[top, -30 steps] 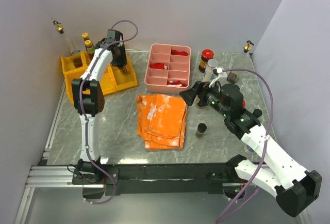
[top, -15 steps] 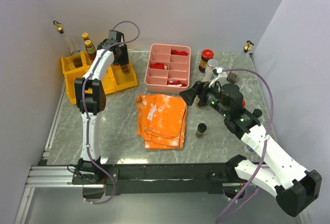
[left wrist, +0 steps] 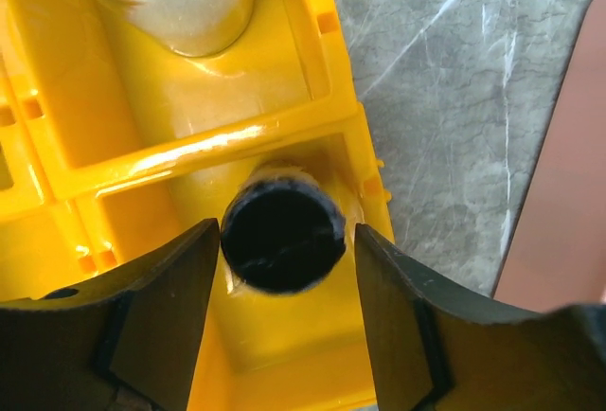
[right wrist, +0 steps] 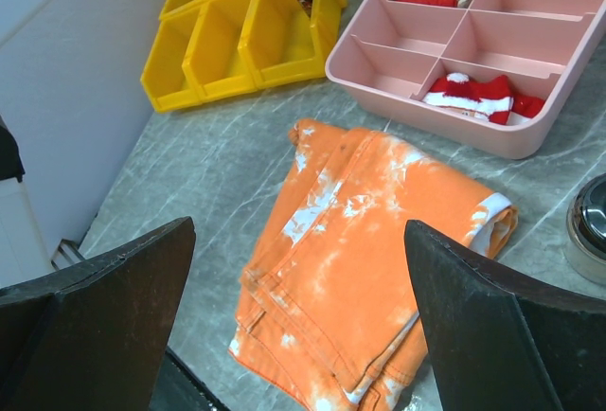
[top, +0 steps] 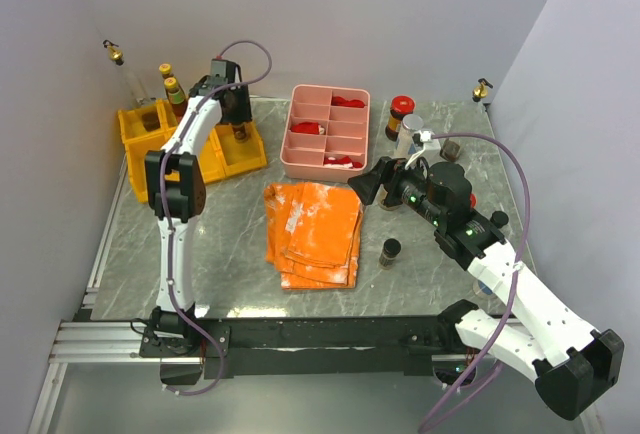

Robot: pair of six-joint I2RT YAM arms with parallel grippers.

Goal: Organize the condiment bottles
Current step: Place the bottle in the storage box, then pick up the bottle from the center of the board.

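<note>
My left gripper (top: 238,122) (left wrist: 287,236) hangs over the right yellow bin (top: 245,154) (left wrist: 142,117). Its jaws stand open, with a thin gap on each side of a black-capped bottle (left wrist: 282,231) (top: 240,135) that stands upright in that bin. A pale jar (left wrist: 175,4) sits in the compartment behind it. Two yellow-capped bottles (top: 170,82) stand in the back of the bins. A red-capped jar (top: 401,109), a clear silver-capped jar (top: 408,130) (right wrist: 592,226), a dark jar (top: 450,149) and a small black-capped bottle (top: 390,251) stand on the right. My right gripper (top: 365,186) (right wrist: 298,241) is wide open above the cloth and holds nothing.
An orange folded cloth (top: 315,229) (right wrist: 379,241) lies mid-table. A pink divided tray (top: 300,159) (right wrist: 398,70) with red pieces stands behind it. More yellow bins (top: 150,139) (right wrist: 237,51) sit at the back left near the wall.
My left gripper's jaws have spread apart off the black-capped bottle, which stays in the bin. The right arm has not moved.
</note>
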